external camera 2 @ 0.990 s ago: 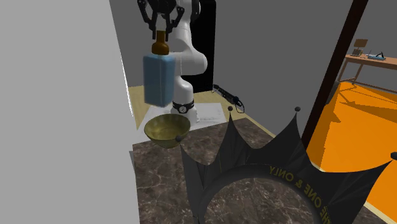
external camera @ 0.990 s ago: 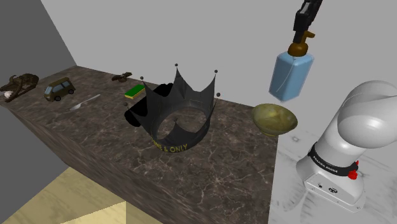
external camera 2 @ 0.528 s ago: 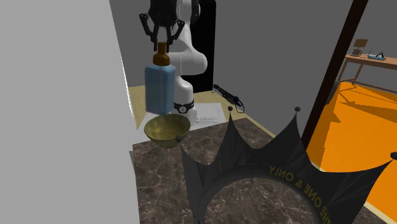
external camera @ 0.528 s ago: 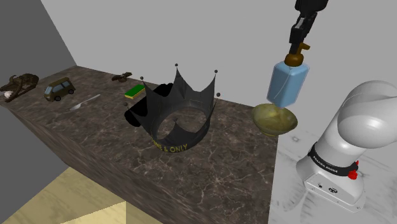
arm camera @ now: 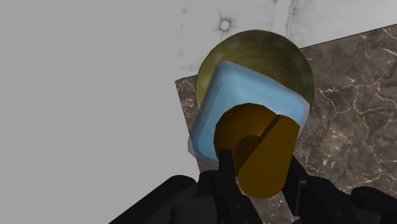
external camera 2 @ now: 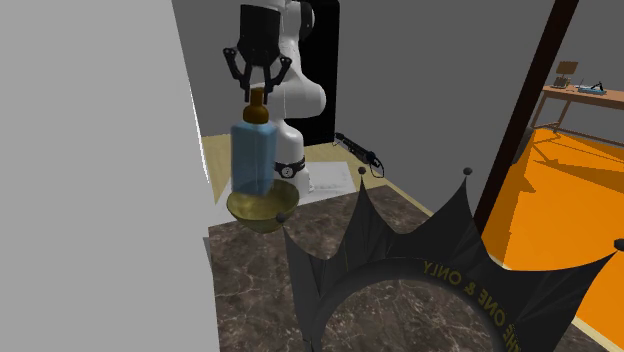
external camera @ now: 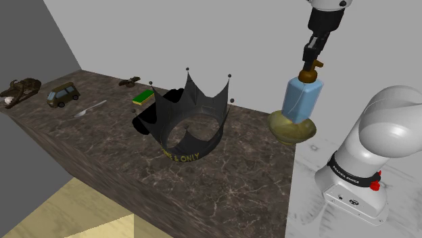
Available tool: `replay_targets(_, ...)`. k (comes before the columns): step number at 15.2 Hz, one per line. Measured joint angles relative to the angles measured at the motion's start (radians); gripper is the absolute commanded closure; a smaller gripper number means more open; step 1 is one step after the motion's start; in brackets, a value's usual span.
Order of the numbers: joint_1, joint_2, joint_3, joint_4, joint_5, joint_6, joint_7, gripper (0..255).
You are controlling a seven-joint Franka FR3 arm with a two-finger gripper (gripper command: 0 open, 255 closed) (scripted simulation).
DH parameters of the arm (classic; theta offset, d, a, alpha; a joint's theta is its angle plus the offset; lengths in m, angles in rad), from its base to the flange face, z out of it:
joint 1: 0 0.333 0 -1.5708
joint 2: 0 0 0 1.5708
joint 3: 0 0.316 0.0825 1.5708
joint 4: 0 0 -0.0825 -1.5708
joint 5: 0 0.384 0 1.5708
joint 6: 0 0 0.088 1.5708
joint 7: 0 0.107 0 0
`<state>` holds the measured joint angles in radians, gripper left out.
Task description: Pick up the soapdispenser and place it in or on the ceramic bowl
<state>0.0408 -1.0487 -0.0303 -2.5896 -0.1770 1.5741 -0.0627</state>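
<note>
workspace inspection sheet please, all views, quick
surface: dark marbled counter
job's things: blue soap dispenser held over the olive bowl
clutter: black crown, green sponge, toy van
gripper: jaws shut on the dispenser's brown pump
cables: dark cable-like strip on the floor beyond the counter
surroundings: grey walls, orange floor, side table far off

Flat, even light — soft shadows
</note>
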Motion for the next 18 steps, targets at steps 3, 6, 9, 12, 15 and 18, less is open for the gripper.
replay_targets(3,-0.001,-0.015,-0.003,-0.047,-0.003,0.031,0.004,255)
replay_targets(6,-0.001,-0.023,-0.004,-0.071,-0.004,0.048,0.007,255)
replay_targets(9,-0.001,-0.023,-0.005,-0.074,-0.005,0.051,0.007,255)
replay_targets(12,-0.001,-0.023,-0.005,-0.074,-0.005,0.052,0.007,0)
replay_targets(15,-0.001,-0.023,-0.005,-0.074,-0.005,0.052,0.007,0)
replay_targets(18,-0.001,-0.023,-0.005,-0.074,-0.005,0.052,0.007,0)
